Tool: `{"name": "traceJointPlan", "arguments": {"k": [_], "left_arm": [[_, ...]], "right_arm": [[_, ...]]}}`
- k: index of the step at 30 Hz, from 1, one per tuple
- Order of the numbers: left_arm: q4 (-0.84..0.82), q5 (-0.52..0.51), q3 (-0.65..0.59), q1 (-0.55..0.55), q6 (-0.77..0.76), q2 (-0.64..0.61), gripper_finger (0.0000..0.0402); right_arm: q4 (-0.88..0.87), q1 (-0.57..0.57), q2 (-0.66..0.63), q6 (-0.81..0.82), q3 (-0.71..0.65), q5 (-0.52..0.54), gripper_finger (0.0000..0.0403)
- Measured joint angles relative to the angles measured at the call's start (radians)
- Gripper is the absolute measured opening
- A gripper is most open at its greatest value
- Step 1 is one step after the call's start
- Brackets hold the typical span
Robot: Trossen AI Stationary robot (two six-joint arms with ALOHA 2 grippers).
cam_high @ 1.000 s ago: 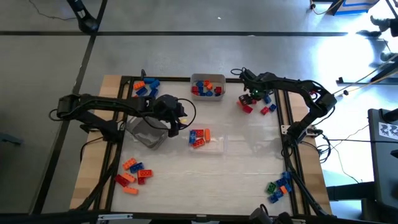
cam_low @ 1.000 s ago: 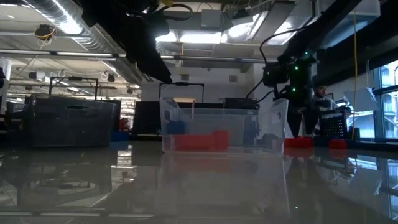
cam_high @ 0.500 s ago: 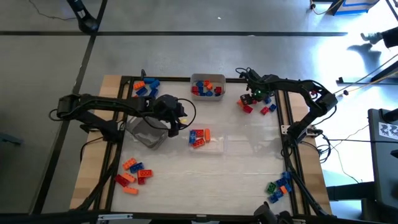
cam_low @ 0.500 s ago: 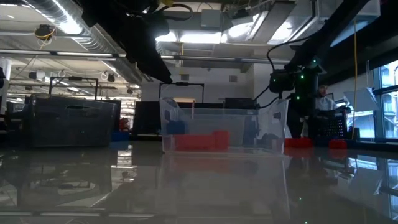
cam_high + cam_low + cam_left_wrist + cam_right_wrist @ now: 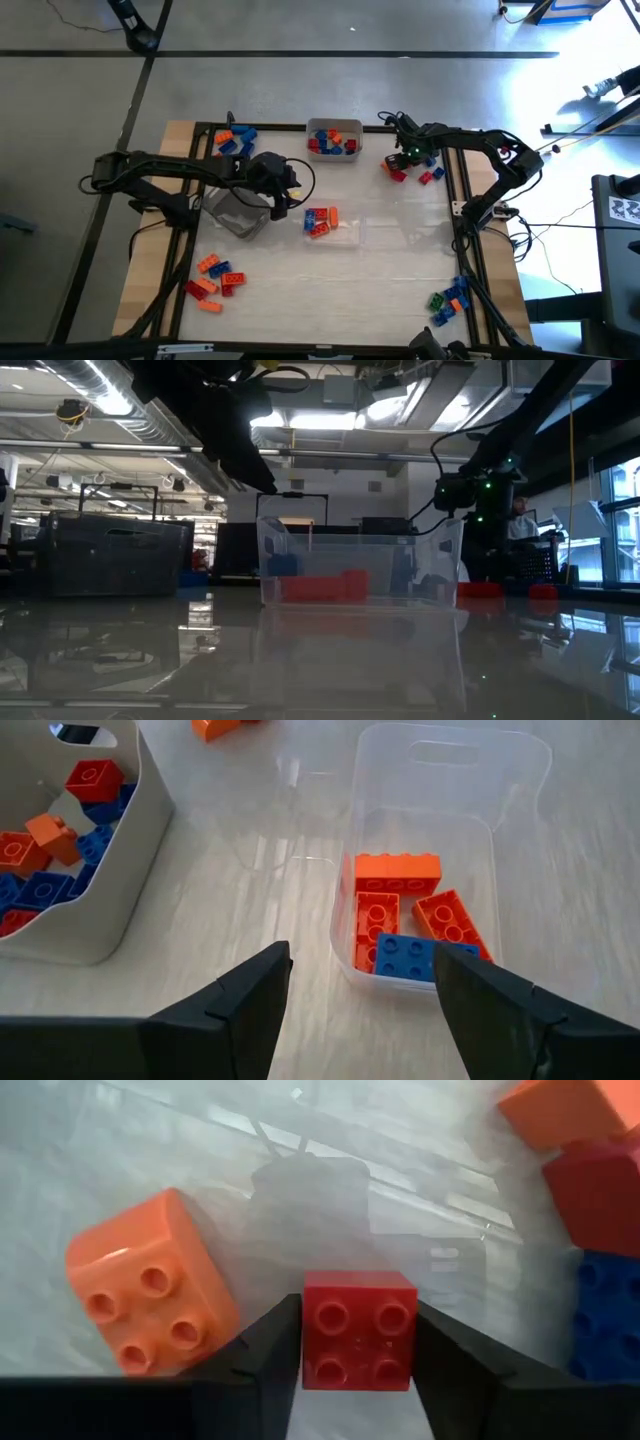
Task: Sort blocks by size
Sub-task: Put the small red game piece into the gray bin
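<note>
Blocks lie in loose piles at the table's far right (image 5: 412, 170), far left (image 5: 232, 140), near left (image 5: 212, 278) and near right (image 5: 450, 300). My right gripper (image 5: 403, 160) points down into the far-right pile and is shut on a small red four-stud block (image 5: 358, 1330). An orange four-stud block (image 5: 150, 1295) lies tilted just beside it. My left gripper (image 5: 360, 1000) hangs open above the table's middle. It is between a white bin (image 5: 120, 910) and a clear tray (image 5: 450, 750), with nothing between its fingers. My right gripper pinches the small red block by two opposite side walls (image 5: 310, 1335) between its two fingers (image 5: 262, 1360). The fingers come from above, pointing down. The block stands studs up; whether it rests on the table cannot be told.
The clear tray (image 5: 345, 235) holds orange and blue blocks, and the white bin (image 5: 333, 126) at the far middle holds red and blue ones. Another clear container (image 5: 235, 215) sits under my left arm. More orange, red and blue blocks (image 5: 600, 1190) crowd close beside the red one.
My right gripper has come down onto the block pile at the table's far right.
</note>
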Motion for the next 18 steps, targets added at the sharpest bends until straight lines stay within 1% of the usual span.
{"name": "traceJointPlan", "arguments": {"k": [4,8,13,18], "left_arm": [[0.000,0.000,0.000,0.000,0.000,0.000,0.0232],[0.000,0.000,0.000,0.000,0.001,0.000,0.0232],[0.000,0.000,0.000,0.000,0.002,0.000,0.0232],[0.001,0.000,0.000,0.000,0.002,0.000,0.0232]], "right_arm": [[0.004,0.000,0.000,-0.050,0.000,0.000,0.0142],[-0.003,0.000,0.001,-0.086,0.012,0.001,0.0141],[-0.042,0.000,-0.032,-0.115,0.077,0.005,0.0152],[-0.063,0.001,-0.070,-0.153,0.139,-0.003,0.0143]]}}
